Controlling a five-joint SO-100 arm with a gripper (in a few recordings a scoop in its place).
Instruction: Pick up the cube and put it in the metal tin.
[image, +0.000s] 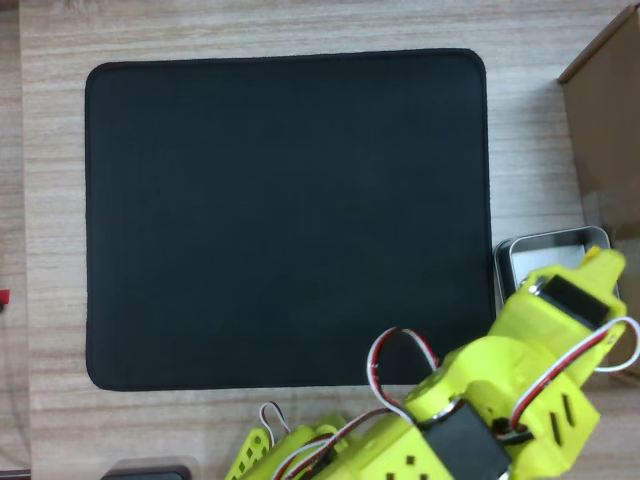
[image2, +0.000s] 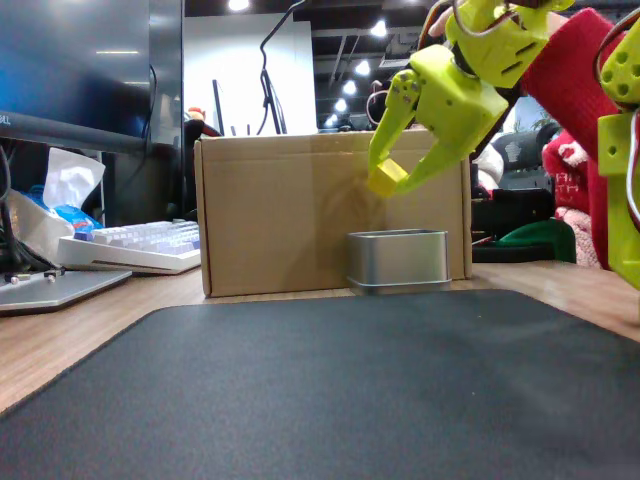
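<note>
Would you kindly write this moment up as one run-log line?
phase: carry | gripper: shut on cube, in the air above metal tin | tin: on table beside black mat, before cardboard box | cube: not yet released

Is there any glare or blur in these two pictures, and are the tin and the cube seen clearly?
Overhead view: soft and slightly blurred; the metal tin reflects pale light and is partly covered by the arm. Fixed view: the cube in the gripper and the tin are fairly sharp; bright ceiling lamps glare behind, and the mat is blurred nearest the camera.
</note>
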